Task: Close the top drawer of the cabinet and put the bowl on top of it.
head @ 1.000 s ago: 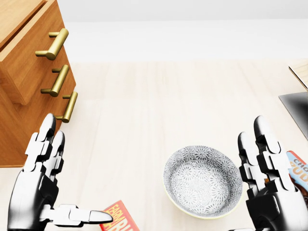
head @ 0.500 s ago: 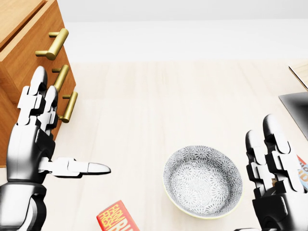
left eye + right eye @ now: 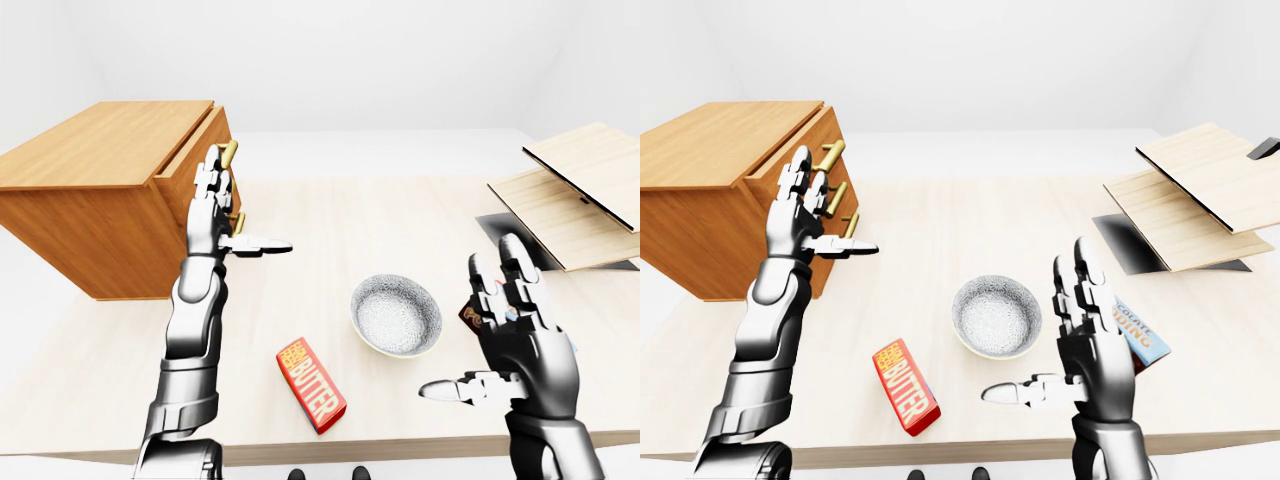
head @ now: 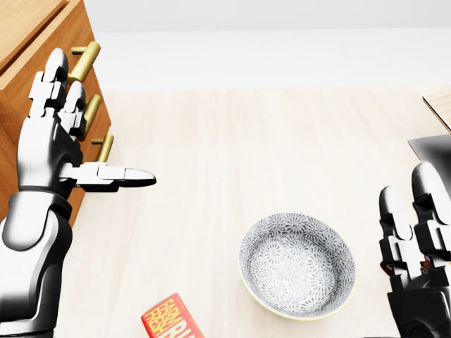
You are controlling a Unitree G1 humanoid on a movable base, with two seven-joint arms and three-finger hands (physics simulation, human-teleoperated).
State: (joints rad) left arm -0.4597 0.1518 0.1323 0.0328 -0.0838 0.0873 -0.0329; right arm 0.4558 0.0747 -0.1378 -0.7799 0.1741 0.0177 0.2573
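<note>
The wooden cabinet (image 3: 100, 150) stands at the table's left, its top drawer (image 3: 196, 160) pulled out a little, with a gold handle (image 4: 84, 62). In the left-eye view my left hand (image 4: 77, 134) is raised in front of the drawer fronts, open, fingers up and thumb pointing right. It holds nothing, and I cannot tell whether it touches the handles. The patterned grey bowl (image 4: 297, 265) sits upright on the table, right of centre. My right hand (image 3: 1065, 340) hovers open just right of the bowl, apart from it.
A red butter box (image 3: 312, 384) lies near the table's bottom edge, left of the bowl. A chocolate box (image 3: 1140, 335) lies behind my right hand. Wooden boards (image 3: 575, 185) and a dark mat (image 3: 505, 235) occupy the right side.
My left hand has risen along the cabinet from the bottom of the head view to the drawer handles. My right hand has shifted to the right. The bowl has not moved.
</note>
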